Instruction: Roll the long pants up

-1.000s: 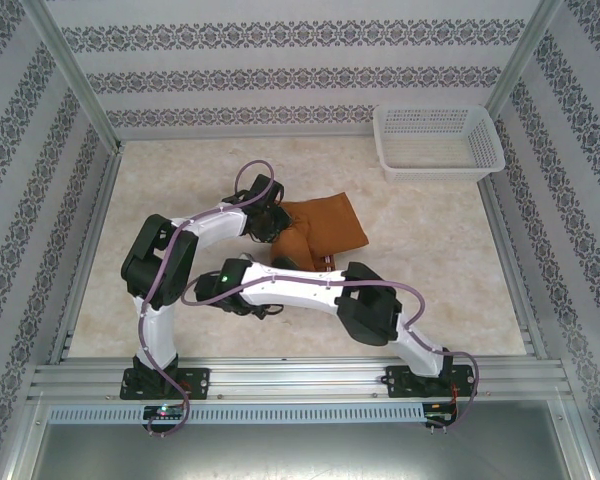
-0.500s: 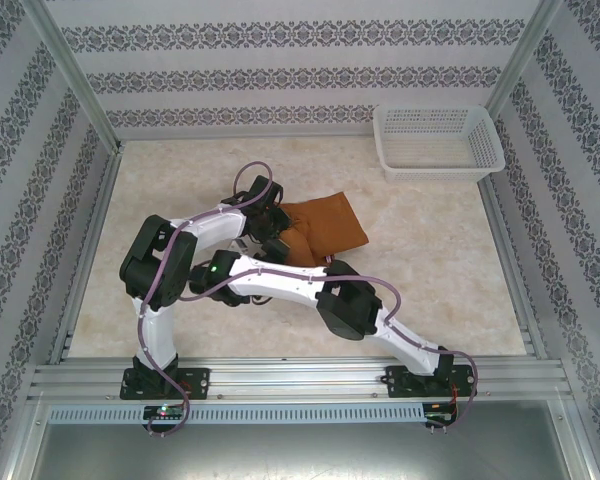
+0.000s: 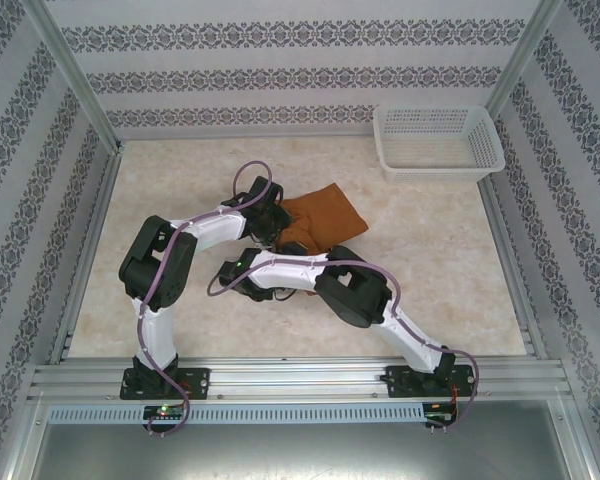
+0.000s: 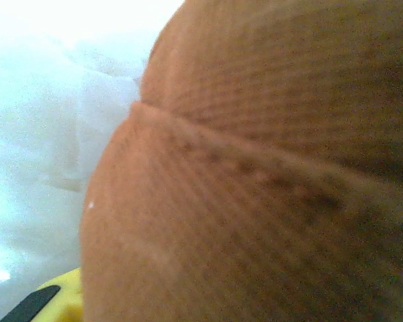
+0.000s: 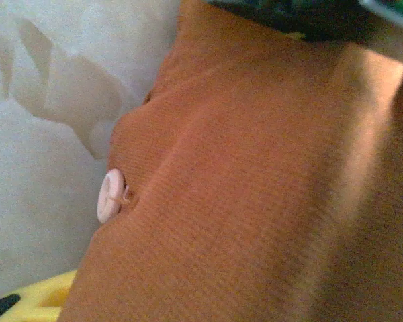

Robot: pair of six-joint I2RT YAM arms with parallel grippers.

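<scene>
The left gripper (image 3: pixel 272 226) reaches forward, just at twelve o'clock of the right gripper (image 3: pixel 266 289), whose forearm crosses leftward.

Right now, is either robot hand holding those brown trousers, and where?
Cannot tell. The left gripper and right gripper sit against the long pants at their bunched left end; fabric hides their jaws.

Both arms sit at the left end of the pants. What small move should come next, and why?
Probably close the right fingers on the waistband edge by the pale button. The long pants press close to that camera, the left fingers look buried in the fabric too, and the part toward the basket lies flat, not yet rolled.
</scene>
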